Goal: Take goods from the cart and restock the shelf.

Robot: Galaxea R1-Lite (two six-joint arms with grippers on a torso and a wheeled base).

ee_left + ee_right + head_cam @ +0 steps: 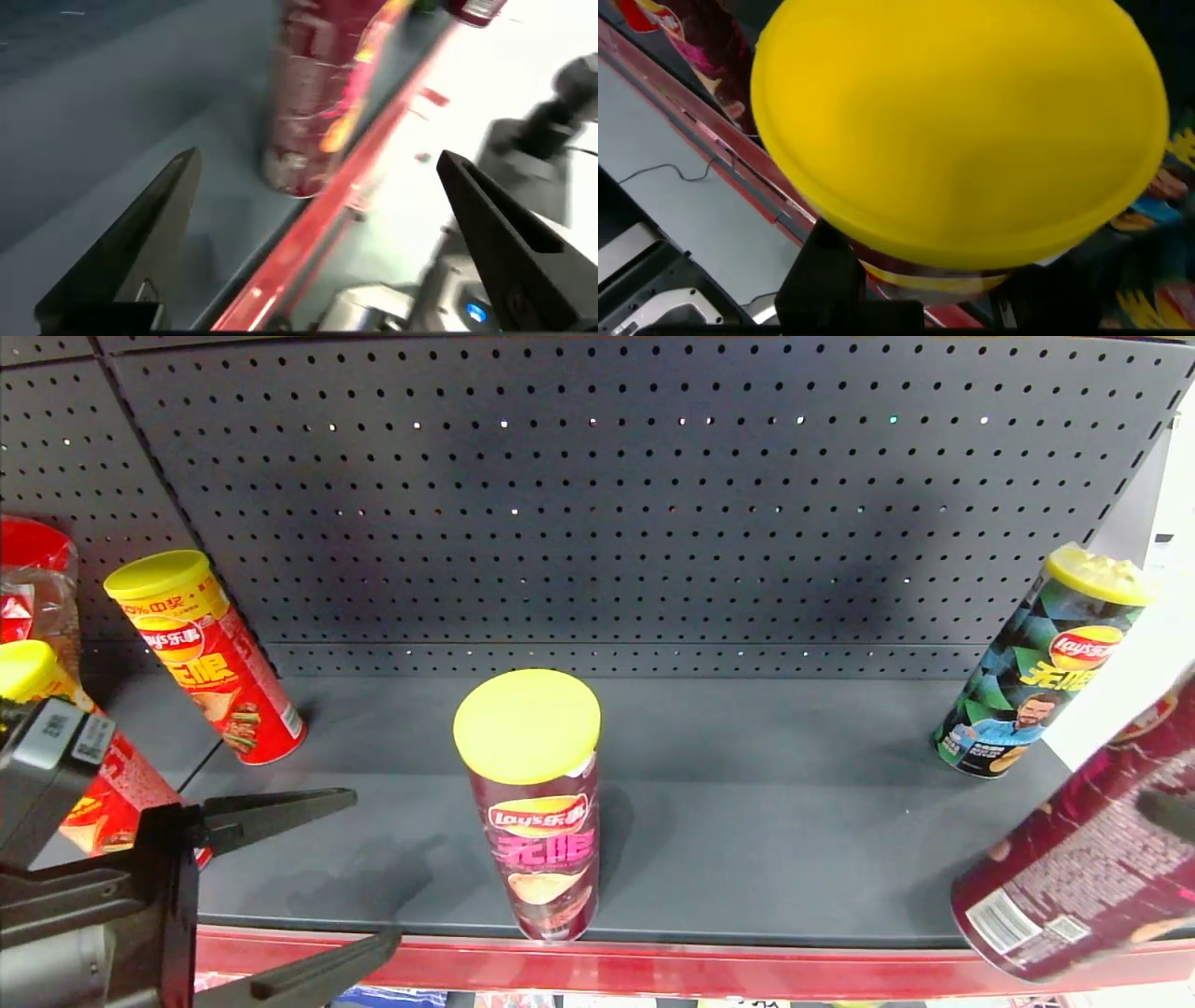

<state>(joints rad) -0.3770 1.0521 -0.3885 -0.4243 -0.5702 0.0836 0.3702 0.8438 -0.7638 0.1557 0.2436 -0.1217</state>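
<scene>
A maroon chips can [537, 812] with a yellow lid stands upright at the front middle of the grey shelf [794, 821]. In the left wrist view the same can [313, 93] stands by the red shelf lip. My left gripper [373, 873] [318, 159] is open just left of it, with nothing between its fingers. At the right front corner, my right gripper [934, 289] is shut on a second maroon chips can [1074, 868], held tilted. Its yellow lid [962, 121] faces the right wrist camera.
Two red chips cans [205, 658] [84, 775] and a red-topped bag [33, 579] stand at the shelf's left end. A green can [1032, 667] stands at the back right. Bare shelf lies between the middle can and the green can. A red lip [700, 966] edges the front.
</scene>
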